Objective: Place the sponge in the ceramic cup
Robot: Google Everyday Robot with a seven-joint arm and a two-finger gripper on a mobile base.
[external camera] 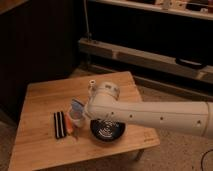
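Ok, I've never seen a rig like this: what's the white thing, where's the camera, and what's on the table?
The white thing is a robot arm reaching in from the right. Its two-finger gripper, at the tip just left of the black bowl, is shut on the sponge, a light-blue pad held on edge just above the small ceramic cup. A single camera looks down at the wooden table. Also on it: a striped flat rectangle beside the cup and a slim shaker bottle behind the arm.
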